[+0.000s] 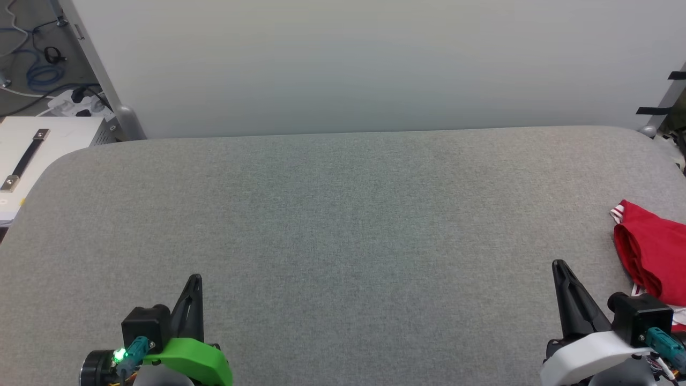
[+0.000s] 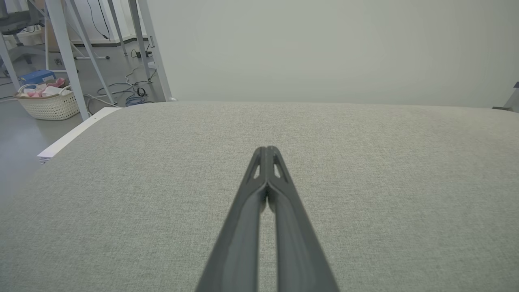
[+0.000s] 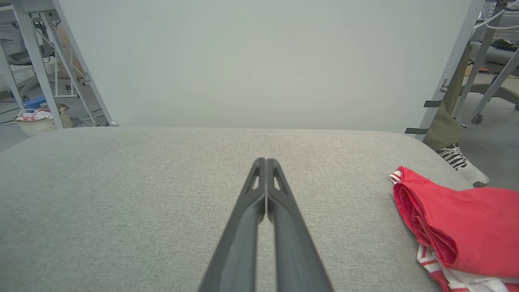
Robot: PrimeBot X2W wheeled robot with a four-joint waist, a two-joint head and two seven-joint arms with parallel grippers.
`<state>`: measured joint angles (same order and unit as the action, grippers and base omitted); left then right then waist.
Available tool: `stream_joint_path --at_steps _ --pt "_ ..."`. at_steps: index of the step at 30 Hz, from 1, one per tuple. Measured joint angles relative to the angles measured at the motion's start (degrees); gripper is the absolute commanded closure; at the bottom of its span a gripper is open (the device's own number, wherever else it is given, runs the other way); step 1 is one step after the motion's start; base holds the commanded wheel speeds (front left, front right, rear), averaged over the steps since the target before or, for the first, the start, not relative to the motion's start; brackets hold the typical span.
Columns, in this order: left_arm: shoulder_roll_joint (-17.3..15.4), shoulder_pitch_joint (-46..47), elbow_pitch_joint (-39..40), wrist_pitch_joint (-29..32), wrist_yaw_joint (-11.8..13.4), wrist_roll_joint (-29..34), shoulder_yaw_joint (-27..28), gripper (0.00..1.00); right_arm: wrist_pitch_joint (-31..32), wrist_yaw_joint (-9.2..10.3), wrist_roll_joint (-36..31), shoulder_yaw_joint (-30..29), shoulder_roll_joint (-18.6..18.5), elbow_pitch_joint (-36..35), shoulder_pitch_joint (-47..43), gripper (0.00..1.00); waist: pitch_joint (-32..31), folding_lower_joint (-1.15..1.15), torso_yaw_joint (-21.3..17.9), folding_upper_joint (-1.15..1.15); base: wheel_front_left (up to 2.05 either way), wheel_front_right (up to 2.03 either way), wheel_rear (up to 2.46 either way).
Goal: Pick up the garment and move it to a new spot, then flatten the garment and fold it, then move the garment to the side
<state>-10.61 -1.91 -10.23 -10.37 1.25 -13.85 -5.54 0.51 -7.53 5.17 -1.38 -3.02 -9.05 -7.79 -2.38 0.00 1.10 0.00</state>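
Both clenched empty: left gripper, right gripper. Shirt at table's right edge, likely limp, light; pinch its rolled fold.

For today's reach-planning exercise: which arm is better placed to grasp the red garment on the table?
Probably the right. The garment lies just beside the right end effector; the left end effector sits far across the table.

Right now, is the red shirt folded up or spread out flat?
Folded up: the garment lies as a thick bundle of doubled-over layers, striped trim peeking out underneath, not spread flat.
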Motion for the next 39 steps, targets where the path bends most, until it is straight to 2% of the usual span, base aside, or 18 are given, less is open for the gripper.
stream_joint_path --at_steps 39 --pt "3.41 0.15 4.36 4.49 -0.51 5.87 2.29 1.0 -0.01 0.0 -2.15 0.57 0.01 3.98 3.1 1.0 1.06 0.0 -0.49 0.0 0.0 0.0 0.0"
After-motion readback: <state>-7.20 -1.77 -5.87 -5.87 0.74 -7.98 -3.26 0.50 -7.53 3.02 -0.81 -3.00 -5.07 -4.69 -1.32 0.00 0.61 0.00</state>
